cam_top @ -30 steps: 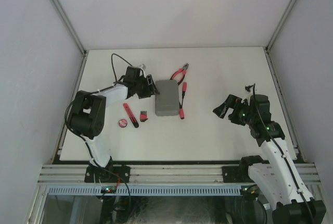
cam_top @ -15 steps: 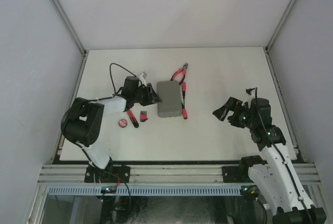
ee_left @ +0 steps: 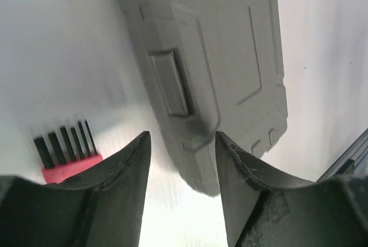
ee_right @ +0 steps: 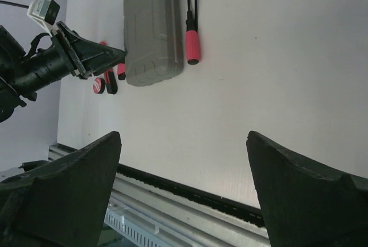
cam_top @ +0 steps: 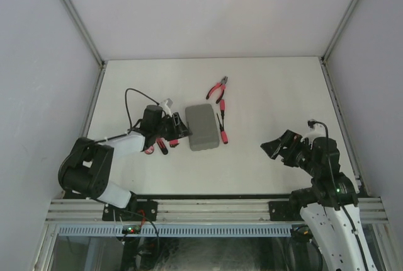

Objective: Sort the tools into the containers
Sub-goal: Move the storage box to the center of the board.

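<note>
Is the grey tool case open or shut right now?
Shut. The grey case shows only its outer lid; no inner slots visible.

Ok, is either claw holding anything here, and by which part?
Nothing is held. The left claw is open at the latch edge of the grey case, clamping nothing; the right claw is open with nothing in it.

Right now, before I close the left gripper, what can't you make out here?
- Inside of the grey tool case: it is shut in every view, so the lid hides it.
- Comb-like piece: in the left wrist view its base is behind the left gripper; in the top view it is under that gripper.
- Red disc: in the top view it is partly under the left arm.
- Gripper-to-case contact: too small in the top view.
</note>
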